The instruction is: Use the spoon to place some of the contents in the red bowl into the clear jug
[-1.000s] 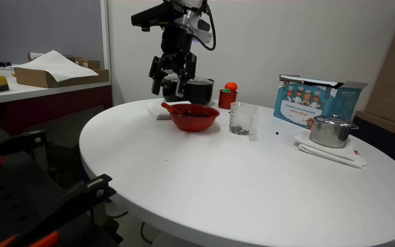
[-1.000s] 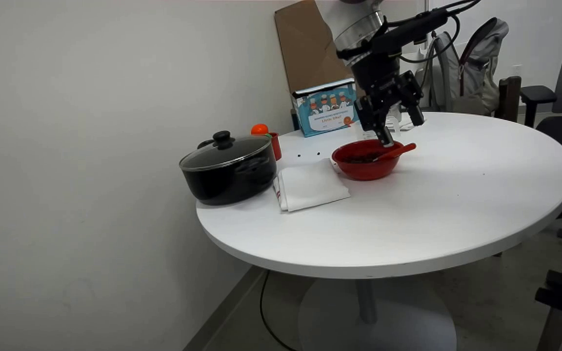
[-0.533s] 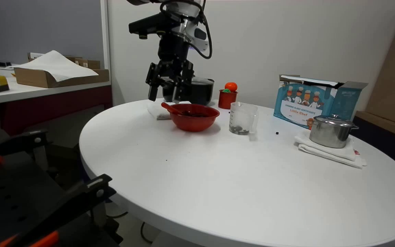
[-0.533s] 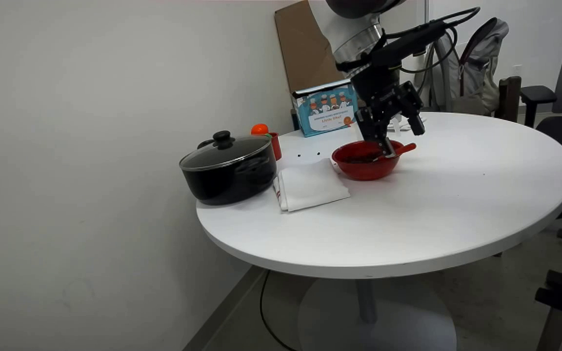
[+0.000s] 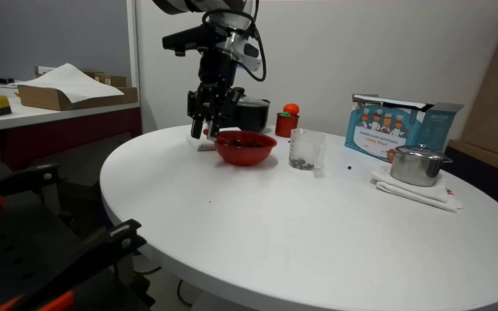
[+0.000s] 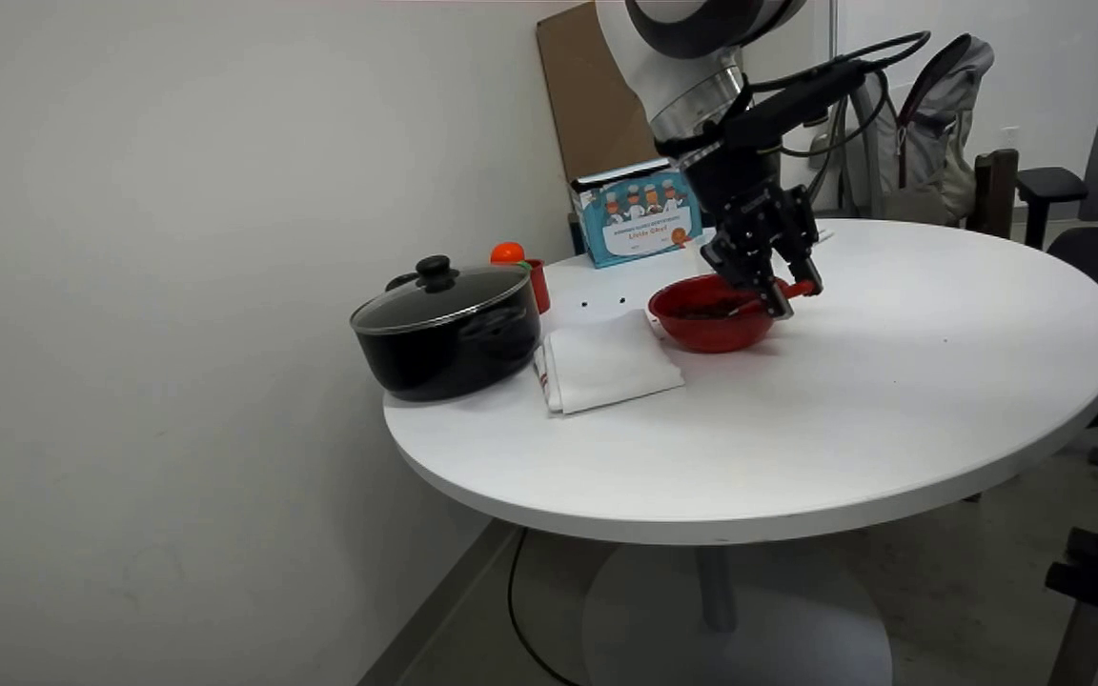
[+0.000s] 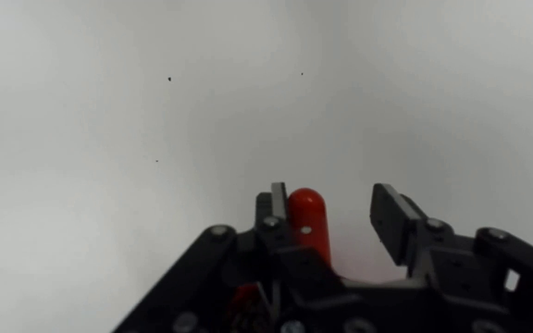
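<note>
The gripper point(image 5: 204, 132) hangs low just beside the rim of the red bowl point(image 5: 245, 154), its fingers point(image 7: 389, 224) spread, with the handle of the red spoon point(image 7: 308, 210) between them. The wrist view shows that handle just beside one finger, though whether the two touch cannot be told, and a plain gap lies between the handle and the opposite finger. In both exterior views the spoon slants up out of the bowl, its handle reaching past the rim, its lower part running down into the bowl toward the dark contents point(image 6: 701, 312). The bowl sits upright on the round white table point(image 5: 301, 242). Near it, in an exterior view, the clear jug point(image 5: 305, 144) stands upright, with small dark pieces point(image 5: 301, 164) at its bottom. A loose dark piece point(image 5: 349, 167) lies on the table between the jug and a shiny metal pot point(image 5: 417, 168), which stands, lid on, upon a folded white cloth point(image 5: 435, 196). Behind that pot is a blue box point(image 5: 381, 125) printed with cartoon chefs. In both exterior views a black pot point(image 6: 458, 353) with a see-through lid stands near a red cup point(image 5: 286, 126), over whose rim a round orange thing point(image 5: 291, 109) rises; another folded cloth point(image 6: 611, 362) lies between the black pot and the red bowl.
</note>
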Tool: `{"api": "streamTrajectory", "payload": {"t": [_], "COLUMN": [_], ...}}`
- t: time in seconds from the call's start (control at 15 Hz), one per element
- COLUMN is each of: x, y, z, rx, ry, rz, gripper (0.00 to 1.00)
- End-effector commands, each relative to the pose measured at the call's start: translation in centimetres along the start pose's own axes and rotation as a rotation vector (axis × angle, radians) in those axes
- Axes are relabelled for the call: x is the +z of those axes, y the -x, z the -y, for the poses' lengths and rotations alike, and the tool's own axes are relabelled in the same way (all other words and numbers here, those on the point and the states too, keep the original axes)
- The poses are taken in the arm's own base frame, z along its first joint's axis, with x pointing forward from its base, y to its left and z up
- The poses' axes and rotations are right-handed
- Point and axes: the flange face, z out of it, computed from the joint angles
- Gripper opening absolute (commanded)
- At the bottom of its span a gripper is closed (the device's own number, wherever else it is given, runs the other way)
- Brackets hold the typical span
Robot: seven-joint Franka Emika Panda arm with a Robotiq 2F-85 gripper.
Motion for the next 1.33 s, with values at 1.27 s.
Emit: {"api": "streamTrajectory", "payload": {"t": [1.27], "x": [-1.5], "y": [-0.1], "z": [0.4], "rx": [-0.071], "ry": [0.023], "rz": [-0.029], "gripper": [0.12]}}
